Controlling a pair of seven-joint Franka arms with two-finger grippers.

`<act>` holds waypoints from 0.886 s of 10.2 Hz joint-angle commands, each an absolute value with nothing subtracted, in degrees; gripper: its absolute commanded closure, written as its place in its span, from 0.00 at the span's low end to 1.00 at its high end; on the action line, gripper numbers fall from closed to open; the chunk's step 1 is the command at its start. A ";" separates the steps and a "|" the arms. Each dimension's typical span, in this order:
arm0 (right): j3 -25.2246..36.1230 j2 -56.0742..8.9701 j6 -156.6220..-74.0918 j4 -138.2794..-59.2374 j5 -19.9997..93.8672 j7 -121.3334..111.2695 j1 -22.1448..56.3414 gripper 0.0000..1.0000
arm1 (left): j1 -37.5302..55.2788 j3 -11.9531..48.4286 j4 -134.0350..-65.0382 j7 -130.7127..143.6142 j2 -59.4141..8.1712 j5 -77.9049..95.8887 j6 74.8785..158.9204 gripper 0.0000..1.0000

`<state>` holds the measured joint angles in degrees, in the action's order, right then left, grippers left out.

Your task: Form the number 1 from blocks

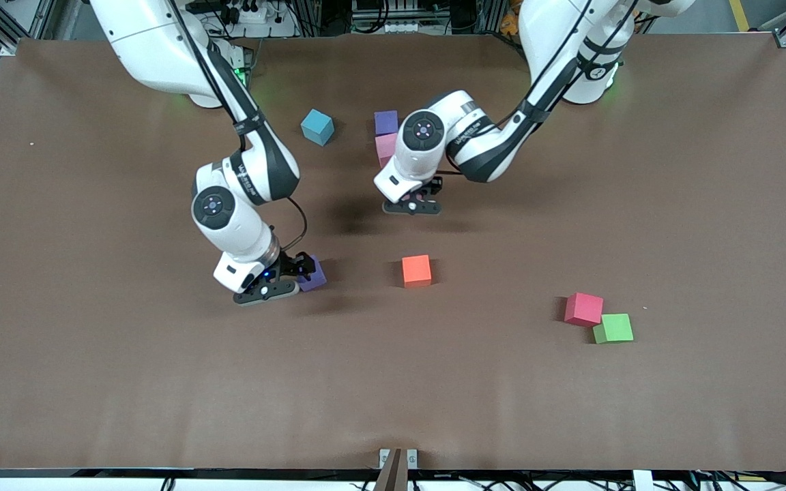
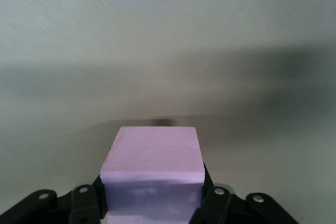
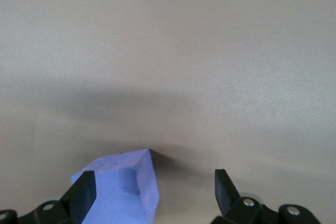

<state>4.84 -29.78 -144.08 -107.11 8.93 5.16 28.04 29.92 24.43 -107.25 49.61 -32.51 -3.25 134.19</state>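
A purple block and a light pink block stand touching in a line near the robots' bases. My left gripper is just nearer the camera than that pink block and is shut on the second light pink block. The orange-red block lies nearer the camera still. My right gripper is above the table and open. The second purple block sits turned below its fingers, close to one finger.
A light blue cube sits beside the purple and pink pair, toward the right arm's end. A crimson cube and a green cube touch each other toward the left arm's end, nearer the camera. The brown table stretches wide around them.
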 commanded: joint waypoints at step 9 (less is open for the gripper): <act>4.31 -35.07 -145.37 -105.64 11.07 2.12 31.90 0.00 | 36.21 23.55 -105.03 55.28 -37.09 -2.29 134.65 1.00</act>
<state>4.30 -34.02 -144.92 -106.27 10.14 4.36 31.71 35.14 24.23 -105.93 54.12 -36.56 -3.19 134.69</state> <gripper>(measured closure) 0.000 0.366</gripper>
